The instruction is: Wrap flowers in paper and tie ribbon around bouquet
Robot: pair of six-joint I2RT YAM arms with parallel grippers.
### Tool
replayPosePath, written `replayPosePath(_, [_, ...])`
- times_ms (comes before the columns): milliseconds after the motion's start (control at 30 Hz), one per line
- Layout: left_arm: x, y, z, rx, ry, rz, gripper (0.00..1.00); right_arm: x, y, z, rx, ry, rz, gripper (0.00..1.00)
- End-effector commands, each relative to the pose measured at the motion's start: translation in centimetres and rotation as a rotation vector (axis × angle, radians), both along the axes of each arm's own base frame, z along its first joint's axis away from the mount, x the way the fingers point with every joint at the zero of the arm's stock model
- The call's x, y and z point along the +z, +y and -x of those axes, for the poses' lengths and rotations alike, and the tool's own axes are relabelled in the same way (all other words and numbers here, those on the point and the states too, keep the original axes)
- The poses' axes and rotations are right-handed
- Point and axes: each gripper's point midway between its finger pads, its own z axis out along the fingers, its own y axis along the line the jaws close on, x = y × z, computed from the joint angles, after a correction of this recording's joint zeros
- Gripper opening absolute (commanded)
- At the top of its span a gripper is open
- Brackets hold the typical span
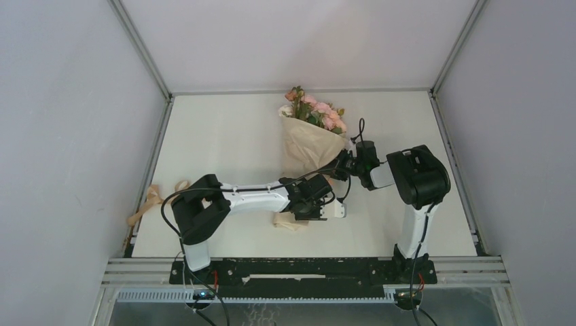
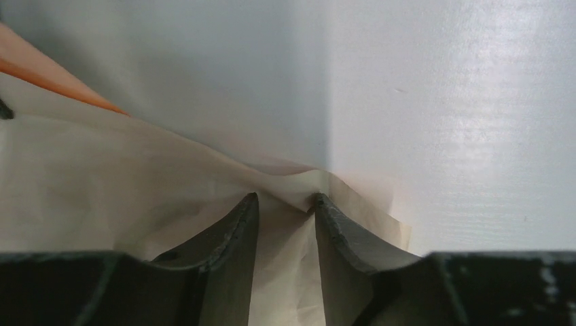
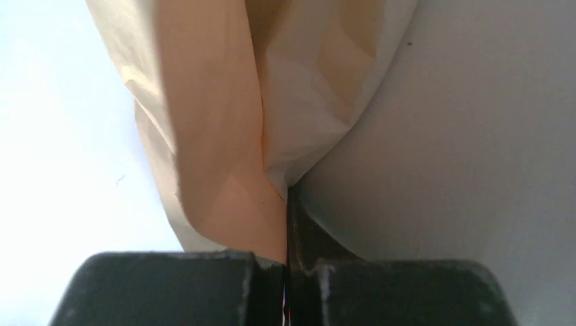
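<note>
The flowers [image 1: 314, 111], pink blooms with green leaves, lie at the back of the table, and the tan paper [image 1: 307, 145] is wrapped round them in a cone that narrows toward the arms. My right gripper [image 1: 344, 167] sits at the cone's right side. In the right wrist view it [image 3: 286, 204] is shut, with a fold of the paper [image 3: 224, 136] pinched in its jaws. My left gripper [image 1: 318, 204] is over the cone's narrow end [image 1: 288, 221]. Its jaws [image 2: 285, 200] stand apart, with paper [image 2: 136, 176] bunched between and under the fingertips. The ribbon [image 1: 145, 207] lies across the table's left edge.
The white table [image 1: 224, 142] is bounded by metal rails at the left [image 1: 155, 156], right [image 1: 454, 156] and back. Grey walls close in on three sides. Black cables run along both arms.
</note>
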Motion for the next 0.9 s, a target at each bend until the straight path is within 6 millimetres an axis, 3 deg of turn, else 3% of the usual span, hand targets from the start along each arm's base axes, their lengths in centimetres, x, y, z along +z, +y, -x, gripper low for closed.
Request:
replayPosePath(0, [0.8,3.6,3.1,-0.038,0.189,-0.112,0.49,0.8,0.2,0.1,0.009,-0.021,-0.025,0.00])
replayPosePath(133, [9.9,5.6,3.8,-0.055,0.339,0.067,0.75,1.6,-0.2,0.2,0.022,-0.048,-0.010,0.00])
replayPosePath(233, [13.4,9.3,0.6,0.024,0.257,0.178,0.90,2.0,-0.3,0.1,0.028,-0.062,-0.010,0.00])
replayPosePath(300, [13.0,12.8,-2.4,0.125,0.160,0.175,0.94,2.3,-0.2,0.1,0.032,-0.068,-0.015,0.00])
replayPosePath(467, [7.5,21.9,-8.4,0.312,-0.020,-0.006,0.94,2.7,0.0,0.3,0.045,-0.074,-0.023,0.00])
replayPosePath(533, [6.0,25.1,-9.8,0.334,-0.041,-0.074,0.95,2.9,-0.1,0.3,0.046,-0.078,-0.016,0.00])
replayPosePath(700, [3.8,31.0,-10.8,0.359,0.021,-0.177,0.96,3.2,-0.6,0.7,0.054,-0.092,0.032,0.00])
replayPosePath(867, [0.6,33.4,-10.0,0.352,0.091,-0.281,0.96,3.6,-0.9,0.8,0.054,-0.105,0.055,0.00])
